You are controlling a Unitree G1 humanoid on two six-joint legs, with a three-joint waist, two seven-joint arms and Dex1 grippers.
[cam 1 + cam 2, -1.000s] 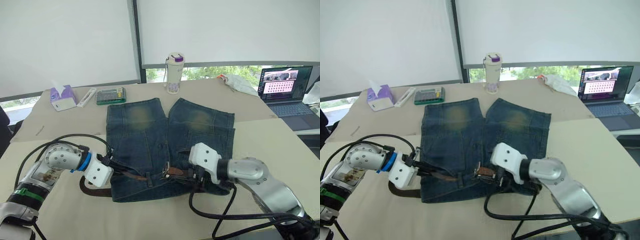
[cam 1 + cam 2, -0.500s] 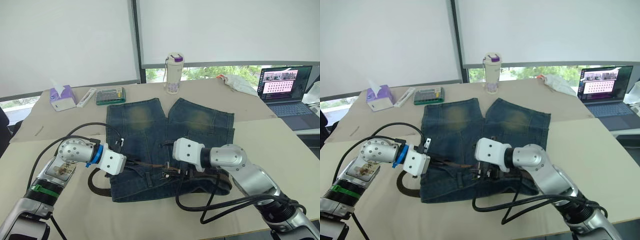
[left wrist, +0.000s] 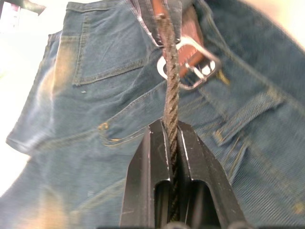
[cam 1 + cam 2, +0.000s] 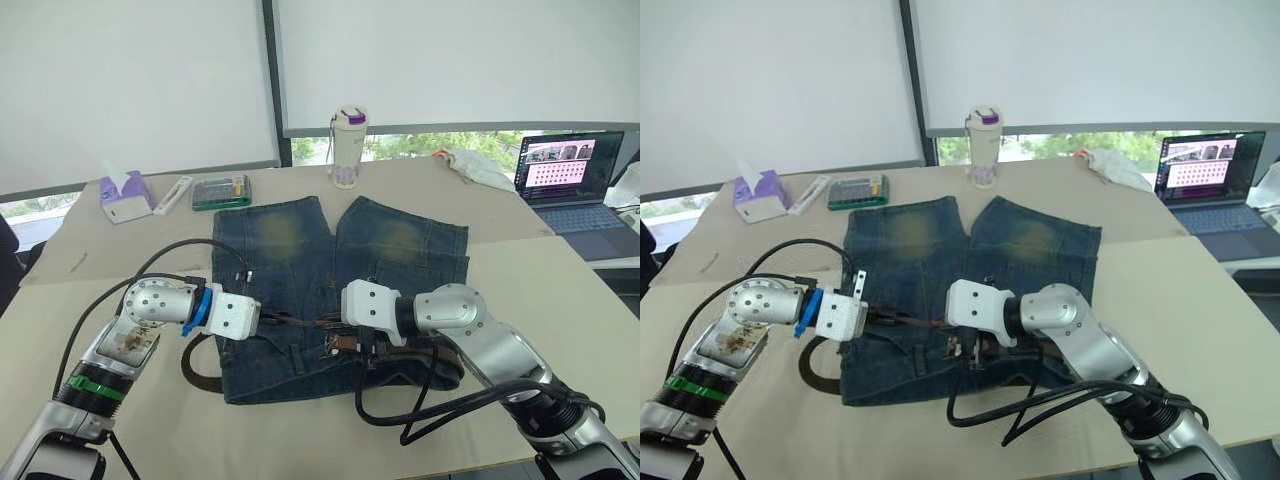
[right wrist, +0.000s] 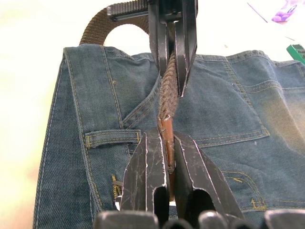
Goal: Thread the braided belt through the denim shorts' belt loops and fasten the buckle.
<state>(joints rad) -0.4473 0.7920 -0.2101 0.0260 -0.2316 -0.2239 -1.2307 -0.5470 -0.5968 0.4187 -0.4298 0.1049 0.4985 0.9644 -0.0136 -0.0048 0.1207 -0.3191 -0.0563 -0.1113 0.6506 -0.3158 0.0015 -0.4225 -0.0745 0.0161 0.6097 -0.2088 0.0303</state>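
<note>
Denim shorts (image 4: 335,290) lay flat on the table (image 4: 560,290), waistband toward the near edge, legs toward the far edge. Braided belt (image 3: 171,90) ran across the waistband; a loop of its slack bulged off the shorts' left side onto the table near the near-left corner.

Left gripper (image 3: 170,143): fingers closed on the woven strap, which stood taut ahead of them toward the buckle (image 3: 190,67). Buckle: silver frame, lying on the denim at mid-waistband with the reddish-brown leather attached to it.

Right gripper (image 5: 167,160): fingers closed on the leather tip, facing the left gripper across a short span of strap.

Belt loops: one (image 5: 112,138) seen flat on the waistband just beside the right gripper, with no strap through it where visible.

Change over the last second: both grippers had moved in from the outer parts of the waistband toward its middle, now near each other; the slack loop at the left had grown taller.

Judgement: the tip is held above the denim, outside the buckle, so the fastening step has not begun. How many loops carry the belt cannot be told. Risk: strap slipping from the pinch while the tip is drawn.

Others, far edge: bottle (image 4: 349,145), tissue box (image 4: 125,195), green-edged case of small parts; laptop (image 4: 575,180) at far right.
</note>
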